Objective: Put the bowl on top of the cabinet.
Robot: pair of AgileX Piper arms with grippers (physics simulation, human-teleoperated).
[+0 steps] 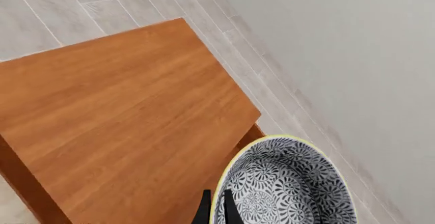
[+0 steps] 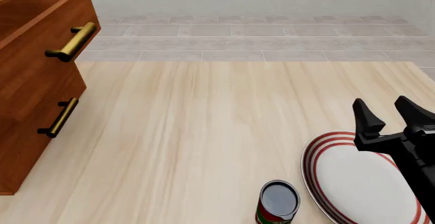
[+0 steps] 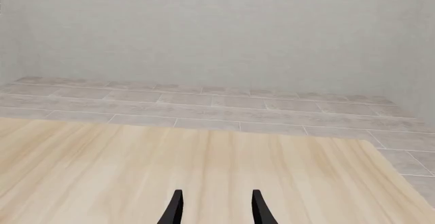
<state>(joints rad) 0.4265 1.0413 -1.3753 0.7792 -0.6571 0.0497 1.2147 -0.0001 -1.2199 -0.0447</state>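
The left wrist view looks down on the flat reddish-brown top of the cabinet (image 1: 122, 107). The blue-grey and white floral bowl (image 1: 286, 183), with its yellowish rim, hangs by the top's corner, partly past its edge. My left gripper (image 1: 216, 211) is shut on the bowl's rim, one finger on each side of it. In the front view the cabinet (image 2: 34, 81) stands at the left with brass bar handles; the bowl and left gripper are out of that view. My right gripper (image 2: 390, 114) is open and holds nothing, low at the right.
A white plate with red rings (image 2: 360, 183) lies on the light wooden table (image 2: 204, 122) under my right gripper. A can (image 2: 277, 203) stands at the front edge to the plate's left. The cabinet's upper drawer juts out. Grey tiled floor and a wall lie behind.
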